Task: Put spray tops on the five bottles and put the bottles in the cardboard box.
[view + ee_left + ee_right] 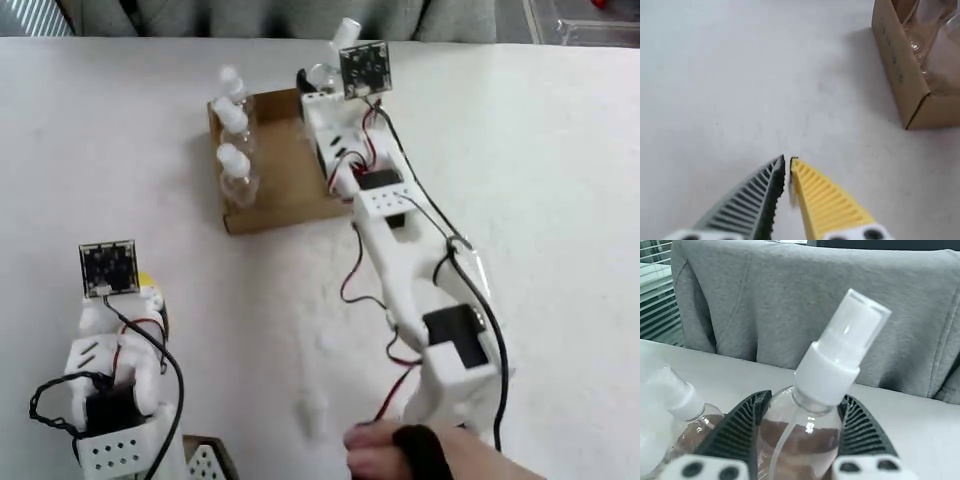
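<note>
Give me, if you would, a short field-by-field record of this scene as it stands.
cardboard box: open-topped, on the table
capped bottles: three, in a row along one wall of the box
right gripper: shut on a spray bottle at the box's far corner
spray bottle: spray top on, tilted, not yet released
left gripper: shut, empty, over bare table, apart from the box
</note>
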`<state>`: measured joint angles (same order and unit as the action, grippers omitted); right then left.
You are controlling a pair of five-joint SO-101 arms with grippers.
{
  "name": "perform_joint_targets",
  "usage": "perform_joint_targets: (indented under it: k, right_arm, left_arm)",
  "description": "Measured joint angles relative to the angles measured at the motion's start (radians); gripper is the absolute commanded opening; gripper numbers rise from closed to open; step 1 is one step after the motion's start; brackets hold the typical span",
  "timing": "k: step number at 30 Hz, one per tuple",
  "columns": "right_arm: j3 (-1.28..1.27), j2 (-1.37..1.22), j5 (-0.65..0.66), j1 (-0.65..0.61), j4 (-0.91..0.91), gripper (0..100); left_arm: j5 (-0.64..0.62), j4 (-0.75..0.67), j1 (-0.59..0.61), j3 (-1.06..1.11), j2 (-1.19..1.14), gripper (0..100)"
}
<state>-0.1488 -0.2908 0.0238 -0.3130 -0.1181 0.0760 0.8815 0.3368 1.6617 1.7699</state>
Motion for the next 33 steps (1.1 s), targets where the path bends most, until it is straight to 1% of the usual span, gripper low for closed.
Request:
perform_joint_targets:
  k: [7, 11, 16, 19, 26, 33]
  right_arm:
    - [0.256, -0.236, 0.012, 0.0, 0.0, 1.6]
    - [0.356, -0.345, 0.029, 0.0, 0.0, 1.6]
    - [0.384, -0.419, 0.13, 0.0, 0.0, 1.6]
    - [0.385, -0.437, 0.16, 0.0, 0.0, 1.6]
    - [0.385, -0.443, 0.172, 0.0, -0.005, 1.6]
    - [0.388, -0.471, 0.172, 0.0, -0.104, 1.6]
  left_arm:
    - [0.0, 0.0, 0.0, 0.0, 0.0, 3]
    - [0.0, 0.0, -0.002, 0.0, 0.0, 3]
    - [0.0, 0.0, -0.006, 0.0, 0.0, 3]
    - [0.0, 0.0, -0.006, 0.0, 0.0, 3]
    - [0.0, 0.0, -0.006, 0.0, 0.0, 3]
    - [0.0, -0.003, -0.006, 0.0, 0.0, 3]
